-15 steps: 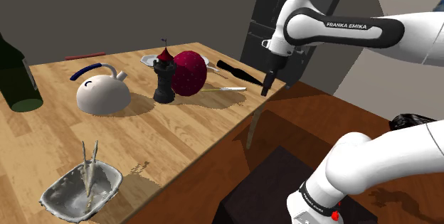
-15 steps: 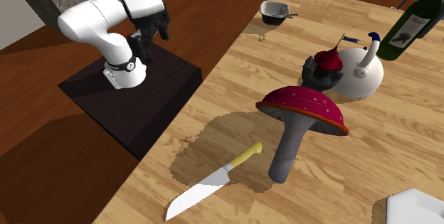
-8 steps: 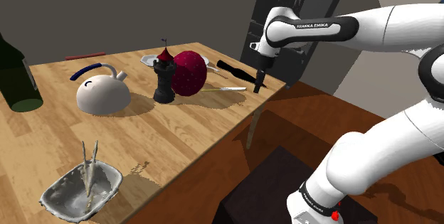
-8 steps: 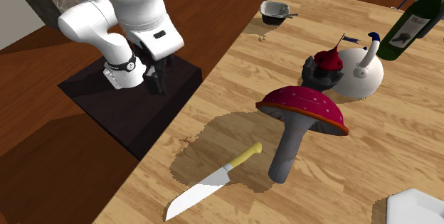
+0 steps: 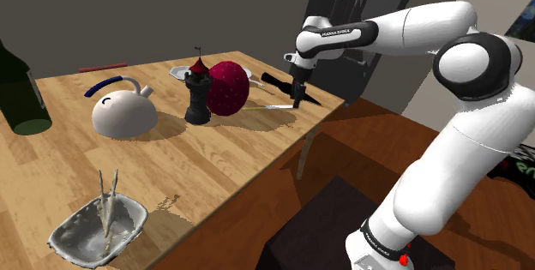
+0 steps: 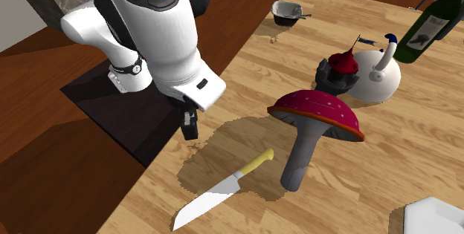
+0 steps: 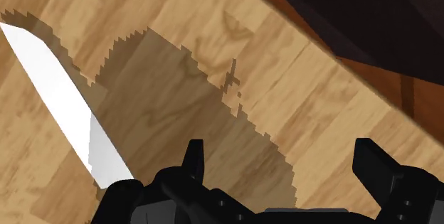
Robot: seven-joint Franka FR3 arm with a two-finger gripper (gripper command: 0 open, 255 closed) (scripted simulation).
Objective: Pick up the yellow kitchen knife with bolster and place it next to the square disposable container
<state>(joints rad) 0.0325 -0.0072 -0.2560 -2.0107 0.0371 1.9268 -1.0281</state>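
Gripper hangs low over the wooden table at its edge nearest the stand. Fingers spread wide, clasping nothing. Yellow-handled kitchen knife lies flat on the table just beside the gripper, its handle end near the stem of the red-capped mushroom. Wrist view: its pale blade lies outside one finger, not between the two. White square container sits well apart from the knife, at the second exterior view's lower right.
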